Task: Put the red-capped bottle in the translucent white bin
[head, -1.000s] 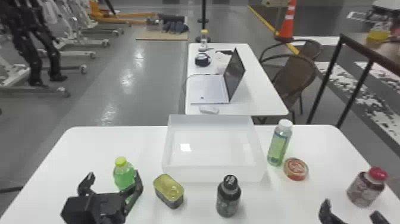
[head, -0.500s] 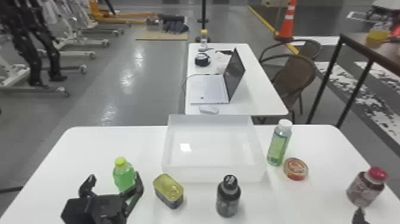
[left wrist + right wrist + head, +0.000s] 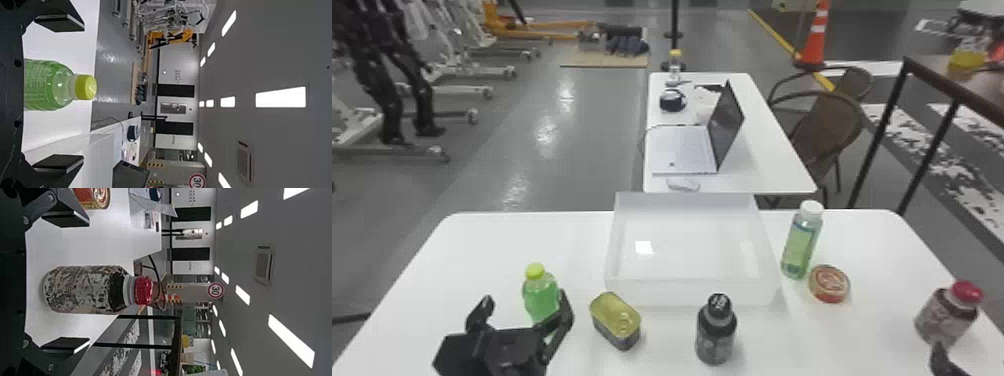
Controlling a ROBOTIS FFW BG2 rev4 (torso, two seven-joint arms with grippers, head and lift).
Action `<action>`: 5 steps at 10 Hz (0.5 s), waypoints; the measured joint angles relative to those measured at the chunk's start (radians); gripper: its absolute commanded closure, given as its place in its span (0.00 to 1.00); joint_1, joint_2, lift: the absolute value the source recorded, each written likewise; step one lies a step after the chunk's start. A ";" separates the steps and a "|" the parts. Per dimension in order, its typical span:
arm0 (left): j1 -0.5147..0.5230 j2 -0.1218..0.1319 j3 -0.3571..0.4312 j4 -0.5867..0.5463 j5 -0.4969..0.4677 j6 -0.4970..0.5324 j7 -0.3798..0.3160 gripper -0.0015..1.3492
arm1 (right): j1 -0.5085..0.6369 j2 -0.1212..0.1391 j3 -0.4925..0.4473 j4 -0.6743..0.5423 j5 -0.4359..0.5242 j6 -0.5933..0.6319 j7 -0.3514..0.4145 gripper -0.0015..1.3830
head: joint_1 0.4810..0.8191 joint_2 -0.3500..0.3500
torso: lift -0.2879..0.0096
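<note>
White tabletop [image 3: 482, 250], the right gripper [image 3: 942, 359] spread wide and empty near the red-capped bottle [image 3: 946, 316]

Smooth, cloudy plastic on the bin [image 3: 693, 292], and the bench [image 3: 482, 250] under it is smooth and white with a soft sheen! Clear, glossy plastic on the green bottle [image 3: 47, 84], its yellow cap [image 3: 85, 87] ridged. Shiny gold-toned metal on the tin's lid [image 3: 615, 314]. Over to the red cap [image 3: 143, 290]: glossy, ribbed plastic. And that grey floor [image 3: 547, 130], polished, throwing back bright glints!
</note>
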 measured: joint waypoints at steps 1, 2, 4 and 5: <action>0.000 -0.001 0.000 0.001 0.002 -0.002 0.000 0.09 | -0.018 -0.013 0.000 0.027 -0.017 0.000 0.008 0.18 | 0.20 0.50 | 0.63; 0.001 -0.002 0.000 0.001 0.003 -0.003 0.000 0.09 | -0.038 -0.026 0.000 0.052 -0.035 0.000 0.017 0.19 | 0.20 0.50 | 0.63; 0.002 -0.003 0.001 0.001 0.006 -0.004 0.000 0.09 | -0.089 -0.047 0.001 0.106 -0.059 0.000 0.054 0.20 | 0.20 0.50 | 0.63; 0.003 -0.003 0.001 0.001 0.008 -0.004 0.000 0.09 | -0.116 -0.053 0.001 0.130 -0.064 0.003 0.068 0.21 | 0.20 0.50 | 0.63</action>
